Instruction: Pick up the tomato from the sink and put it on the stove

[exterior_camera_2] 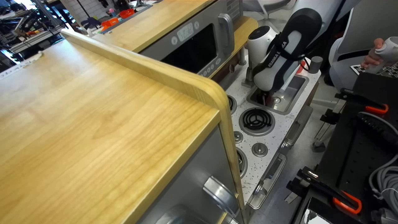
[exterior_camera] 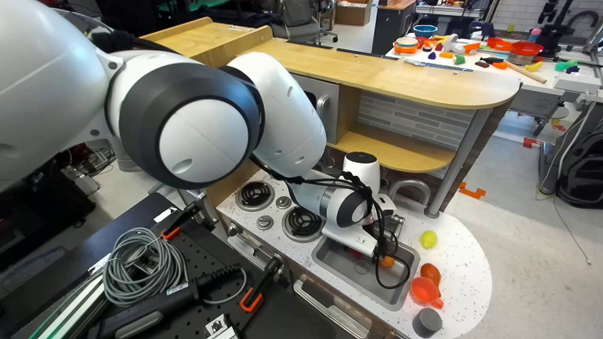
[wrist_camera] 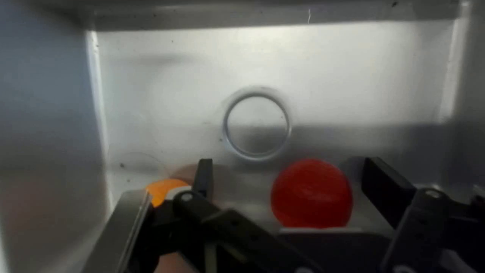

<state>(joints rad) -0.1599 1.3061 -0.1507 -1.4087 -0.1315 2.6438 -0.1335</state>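
The tomato point(wrist_camera: 311, 194) is a red ball on the floor of the grey metal sink point(wrist_camera: 257, 57) in the wrist view. My gripper point(wrist_camera: 291, 170) is open, with one black finger on each side of the tomato. Gaps show between tomato and fingers; the right finger is closer. The gripper base hides the tomato's lower edge. The sink also shows in both exterior views point(exterior_camera: 351, 284) point(exterior_camera_2: 292, 107), where my arm reaches down into it and mostly hides the gripper. The stove has black coil burners point(exterior_camera: 304, 223) beside the sink, and a burner point(exterior_camera_2: 256, 121) shows closely in an exterior view.
An orange ball point(exterior_camera: 387, 261) lies in the sink, also partly seen beside the left finger point(wrist_camera: 165, 189). A yellow lemon point(exterior_camera: 428, 239), an orange cup point(exterior_camera: 425, 292) and a grey cup point(exterior_camera: 427, 322) stand on the counter. A faucet point(exterior_camera: 410, 186) and wooden shelf point(exterior_camera: 395, 153) are behind.
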